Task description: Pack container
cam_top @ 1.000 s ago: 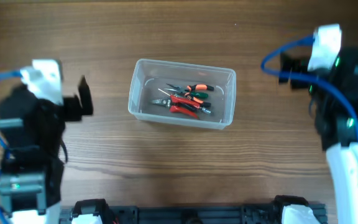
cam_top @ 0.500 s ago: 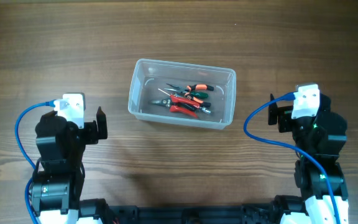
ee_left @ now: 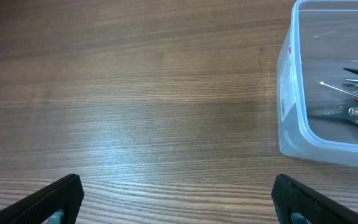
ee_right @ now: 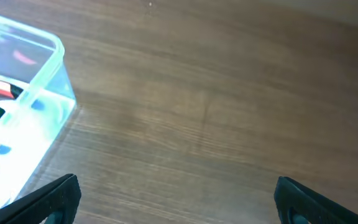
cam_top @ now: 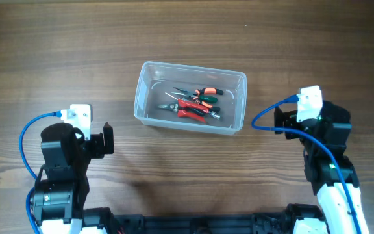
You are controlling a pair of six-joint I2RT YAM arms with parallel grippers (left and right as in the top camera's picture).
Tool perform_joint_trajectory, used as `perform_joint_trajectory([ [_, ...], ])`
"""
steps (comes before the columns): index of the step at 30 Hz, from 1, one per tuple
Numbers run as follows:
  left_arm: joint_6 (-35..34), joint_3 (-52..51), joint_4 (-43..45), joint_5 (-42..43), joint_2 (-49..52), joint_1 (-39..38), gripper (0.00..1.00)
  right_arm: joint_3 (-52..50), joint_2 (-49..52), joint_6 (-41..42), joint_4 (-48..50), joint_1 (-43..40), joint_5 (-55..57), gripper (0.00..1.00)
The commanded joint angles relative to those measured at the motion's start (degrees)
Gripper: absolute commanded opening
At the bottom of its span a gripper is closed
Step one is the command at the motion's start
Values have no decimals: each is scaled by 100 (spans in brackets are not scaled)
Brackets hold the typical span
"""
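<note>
Pliers in container (cam_top: 190, 65) on table (cam_top: 57, 39), left claw (ee_left: 179, 208) spread, right claw (ee_right: 176, 204) spread

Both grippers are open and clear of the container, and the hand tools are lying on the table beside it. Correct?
Not quite. The hand tools lie inside the container, as the overhead view shows. The left gripper and right gripper are open and clear of it.

Even bright light, soft shadows, sheen on table (ee_left: 135, 143), R wrist view blurry, overhead sharp
</note>
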Motion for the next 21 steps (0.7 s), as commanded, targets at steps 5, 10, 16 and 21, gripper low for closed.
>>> perform_joint_trajectory([
  [5,-33,-33,0,-57,-37,37,100,-9,-1458,-50,-682,35,-109,100],
  [10,-33,-33,-2,-57,-37,37,100,-94,-3132,758,-1091,35,-498,100],
  [16,-33,-33,-2,-57,-37,37,100,-1207,-3939,1467,1333,138,140,100],
  [21,-33,-33,-2,-57,-37,37,100,-2334,-4293,2116,2804,693,1211,100],
])
